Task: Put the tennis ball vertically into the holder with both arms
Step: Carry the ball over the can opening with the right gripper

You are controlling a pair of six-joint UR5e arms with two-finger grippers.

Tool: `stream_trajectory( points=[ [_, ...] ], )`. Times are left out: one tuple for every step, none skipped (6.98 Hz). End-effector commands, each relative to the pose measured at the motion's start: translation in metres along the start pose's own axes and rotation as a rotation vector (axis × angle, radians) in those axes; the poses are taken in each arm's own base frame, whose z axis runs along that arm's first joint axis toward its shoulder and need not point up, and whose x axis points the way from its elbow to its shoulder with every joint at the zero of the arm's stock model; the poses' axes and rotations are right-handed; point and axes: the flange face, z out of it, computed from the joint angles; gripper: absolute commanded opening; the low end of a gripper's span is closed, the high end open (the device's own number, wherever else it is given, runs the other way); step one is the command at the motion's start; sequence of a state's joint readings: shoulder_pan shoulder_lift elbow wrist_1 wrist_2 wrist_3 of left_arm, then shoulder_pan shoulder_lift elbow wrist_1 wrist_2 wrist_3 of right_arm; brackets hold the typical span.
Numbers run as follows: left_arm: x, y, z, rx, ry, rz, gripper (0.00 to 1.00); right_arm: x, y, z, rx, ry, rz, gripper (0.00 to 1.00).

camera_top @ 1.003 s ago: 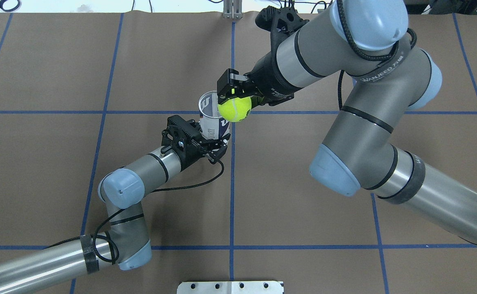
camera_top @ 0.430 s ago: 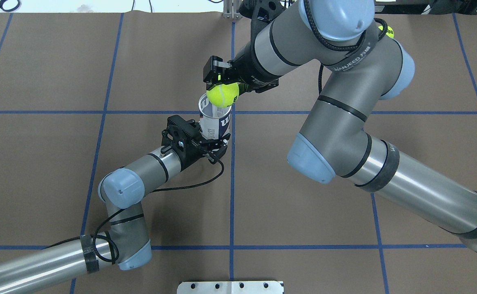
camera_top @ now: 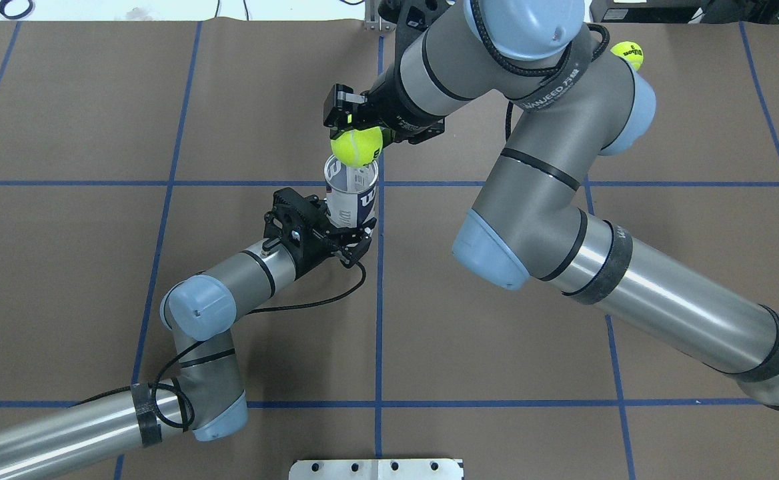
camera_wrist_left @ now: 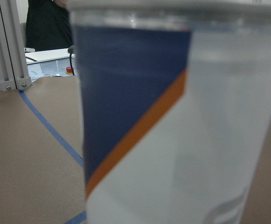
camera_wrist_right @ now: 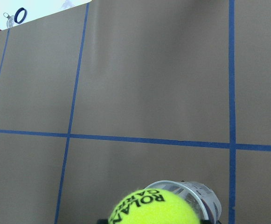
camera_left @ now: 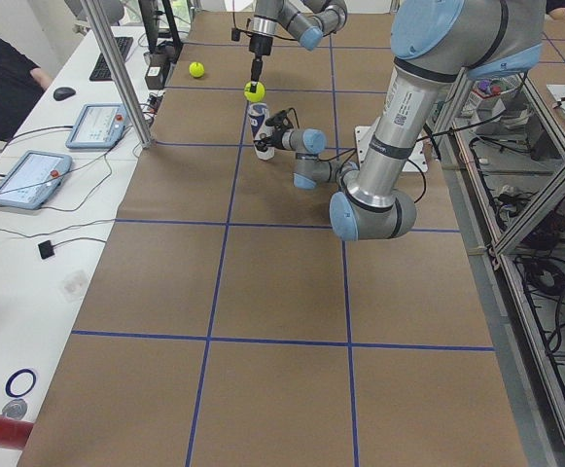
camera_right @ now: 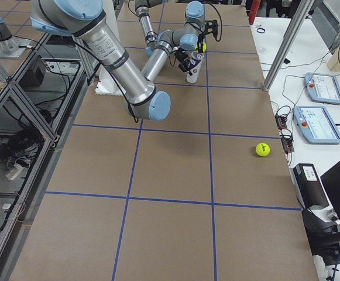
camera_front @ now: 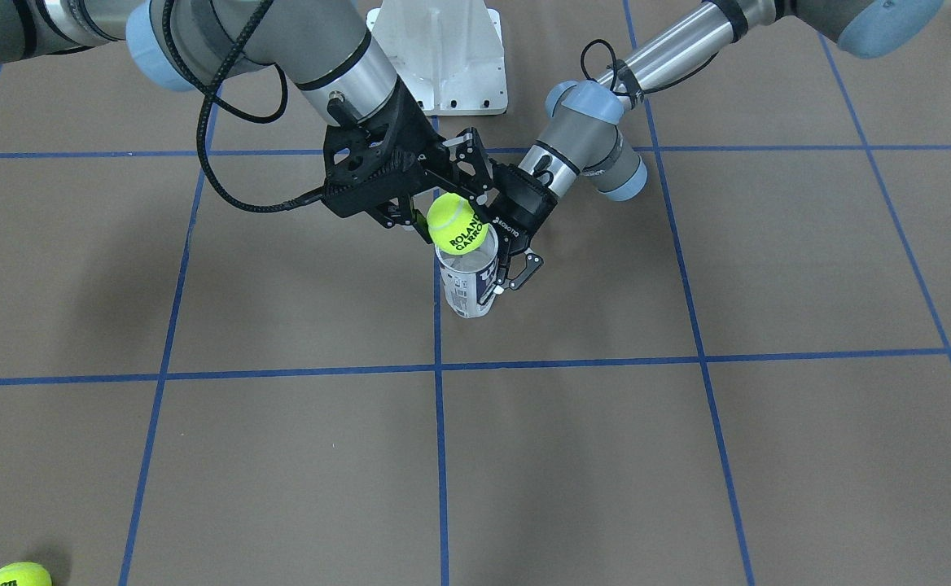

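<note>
The holder (camera_top: 351,200), a clear can with a white and navy label, stands upright near the table's middle. My left gripper (camera_top: 348,232) is shut on the holder's lower half, and the label (camera_wrist_left: 172,116) fills the left wrist view. My right gripper (camera_top: 354,133) is shut on a yellow-green tennis ball (camera_top: 356,147) and holds it just over the holder's open mouth. From the front, the ball (camera_front: 457,225) sits directly above the rim of the holder (camera_front: 467,285). The right wrist view shows the ball (camera_wrist_right: 154,210) with the silver rim (camera_wrist_right: 191,189) just behind it.
A second tennis ball (camera_top: 627,53) lies at the far right of the table; it is the same ball (camera_front: 18,575) seen at the front view's bottom left. The white metal base (camera_front: 443,57) stands at the robot's side. A person sits at the side bench (camera_left: 29,156) among tablets.
My right arm has carried the ball to the left and away from the robot, from beside the holder's right rim to over its mouth. The left arm and holder have not moved.
</note>
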State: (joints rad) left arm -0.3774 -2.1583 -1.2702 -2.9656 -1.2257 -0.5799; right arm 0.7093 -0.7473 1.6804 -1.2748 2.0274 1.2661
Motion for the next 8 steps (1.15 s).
stream_trajectory(
  points=[
    [0.0, 0.0, 0.0, 0.001, 0.001, 0.0, 0.72, -0.006, -0.001, 0.009, 0.009, 0.011, -0.002, 0.0],
    [0.001, -0.002, 0.0, 0.003, 0.002, -0.001, 0.72, -0.009, 0.006, 0.015, 0.006, 0.012, -0.006, 0.0],
    [0.0, 0.0, 0.0, 0.0, 0.0, 0.0, 0.72, -0.01, 0.012, 0.02, 0.001, 0.015, -0.005, 0.0],
    [0.0, 0.0, 0.0, 0.0, 0.0, 0.0, 0.72, -0.01, 0.014, 0.022, -0.002, 0.018, -0.004, 0.0],
    [0.001, -0.002, 0.0, 0.003, 0.002, -0.001, 0.72, -0.009, 0.015, 0.022, -0.004, 0.019, -0.001, 0.09],
    [0.0, 0.0, 0.0, 0.001, 0.001, 0.0, 0.72, -0.009, 0.015, 0.022, -0.004, 0.019, -0.001, 0.63],
    [0.002, -0.002, 0.0, 0.004, 0.003, -0.002, 0.72, -0.01, 0.015, 0.021, -0.003, 0.016, -0.003, 0.93],
    [0.002, -0.002, 0.0, 0.004, 0.003, -0.002, 0.72, -0.011, 0.014, 0.019, 0.001, 0.013, -0.004, 0.98]
  ],
)
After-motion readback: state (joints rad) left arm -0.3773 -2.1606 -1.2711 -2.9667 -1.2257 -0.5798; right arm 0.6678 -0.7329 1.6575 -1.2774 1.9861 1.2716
